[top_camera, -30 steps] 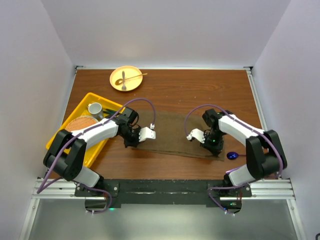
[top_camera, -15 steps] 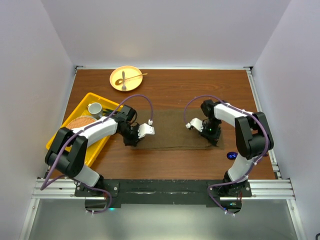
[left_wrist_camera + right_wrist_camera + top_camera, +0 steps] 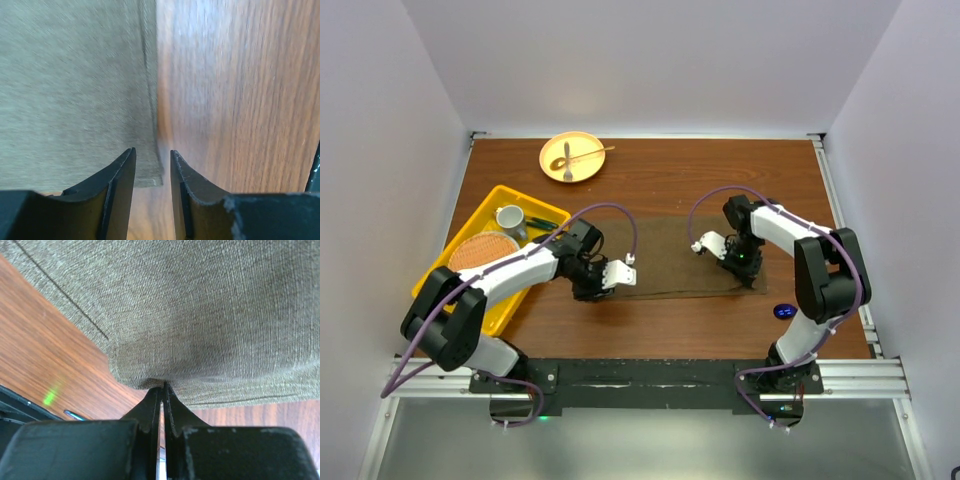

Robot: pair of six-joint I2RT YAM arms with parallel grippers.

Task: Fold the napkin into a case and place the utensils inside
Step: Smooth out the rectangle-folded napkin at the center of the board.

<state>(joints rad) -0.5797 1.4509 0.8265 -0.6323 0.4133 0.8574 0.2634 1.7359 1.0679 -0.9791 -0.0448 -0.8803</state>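
Left tool (image 3: 152,152) gapes slightly above the napkin (image 3: 75,90) edge; right tool (image 3: 161,386) pinches its cloth.

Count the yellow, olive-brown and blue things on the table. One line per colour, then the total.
Yellow: 2, the plate and the tray
Olive-brown: 1, the napkin
Blue: 1, the spoon
Total: 4
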